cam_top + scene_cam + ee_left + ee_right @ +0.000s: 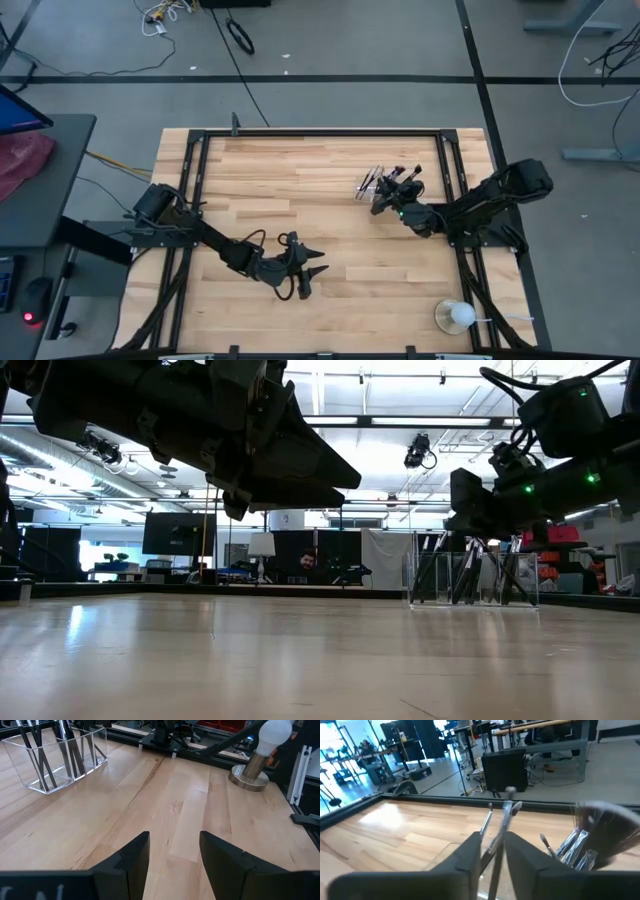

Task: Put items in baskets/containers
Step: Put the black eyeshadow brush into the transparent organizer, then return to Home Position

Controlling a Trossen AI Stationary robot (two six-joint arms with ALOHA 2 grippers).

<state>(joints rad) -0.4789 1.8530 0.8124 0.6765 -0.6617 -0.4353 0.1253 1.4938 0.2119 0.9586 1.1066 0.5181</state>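
- Makeup brushes (385,180) stand upright in the clear tray (472,578) at the table's far right; no loose brush is visible on the table (300,190).
- Right gripper (388,197) sits over the tray, fingers narrowly parted around one brush shaft (496,845); release appears under way.
- Left gripper (308,272) waits near the middle of the table, jaws apart, empty.
- Judgement: task is near completion.

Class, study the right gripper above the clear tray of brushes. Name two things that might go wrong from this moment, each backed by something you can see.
1. The right gripper has a thin brush between its fingers above the clear tray. If released off-line, the brush may miss the tray.
2. Brushes already standing in the tray lean outward close by the gripper; pulling away could snag one or tip the light tray.

The left gripper is open, far off.
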